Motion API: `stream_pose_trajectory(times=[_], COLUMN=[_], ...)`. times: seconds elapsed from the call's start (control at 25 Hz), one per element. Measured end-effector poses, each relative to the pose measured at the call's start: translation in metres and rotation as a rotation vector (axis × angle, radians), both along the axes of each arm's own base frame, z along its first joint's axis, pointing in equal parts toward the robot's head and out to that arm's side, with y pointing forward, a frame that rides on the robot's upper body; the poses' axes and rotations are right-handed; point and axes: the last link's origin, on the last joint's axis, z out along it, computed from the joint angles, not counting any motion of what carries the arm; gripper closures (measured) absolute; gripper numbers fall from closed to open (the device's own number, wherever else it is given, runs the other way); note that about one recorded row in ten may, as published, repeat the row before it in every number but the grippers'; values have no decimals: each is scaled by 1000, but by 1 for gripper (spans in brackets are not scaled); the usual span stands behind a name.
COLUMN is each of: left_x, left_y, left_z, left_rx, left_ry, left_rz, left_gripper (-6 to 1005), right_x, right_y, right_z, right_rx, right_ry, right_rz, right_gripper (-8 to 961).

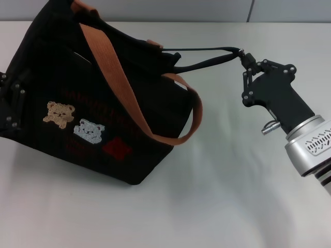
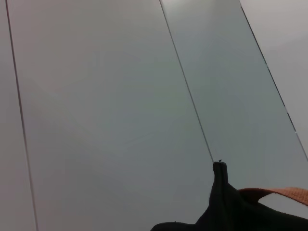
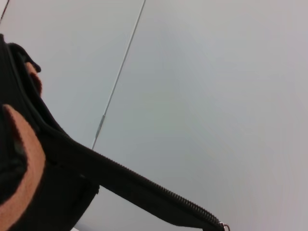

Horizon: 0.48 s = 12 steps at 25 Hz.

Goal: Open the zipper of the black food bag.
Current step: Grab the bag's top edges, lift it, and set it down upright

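Observation:
The black food bag point(image 1: 103, 103) stands on the white table at the left, bear patches and red mark facing me, rust-brown straps point(image 1: 119, 82) draped over it. The zipper point(image 1: 207, 59) stretches out from the bag's top rim as a taut black strip toward the right. My right gripper point(image 1: 247, 58) is shut on the strip's far end, beside a small silver ring point(image 1: 241, 50). The right wrist view shows the toothed zipper strip point(image 3: 159, 192) ending at that ring point(image 3: 224, 226). My left gripper point(image 1: 11, 103) sits against the bag's left side at the frame edge.
The white table point(image 1: 232, 181) spreads out in front of and to the right of the bag. A pale panelled wall point(image 2: 120, 96) rises behind it. The left wrist view catches a bag corner point(image 2: 224, 202) and a bit of strap point(image 2: 284, 192).

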Motion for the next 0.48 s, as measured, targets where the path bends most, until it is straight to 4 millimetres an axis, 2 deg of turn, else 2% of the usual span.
stream_pose_trajectory(times=[0.48], left_x=[1], left_y=[-2], left_z=[-1], left_rx=[4], left_ry=[-16], left_rz=[0], left_gripper=[904], right_x=[-2], right_y=[-1], right_z=[1], right_rx=[-3], right_ry=[54], right_rz=[-7], right_gripper=[856])
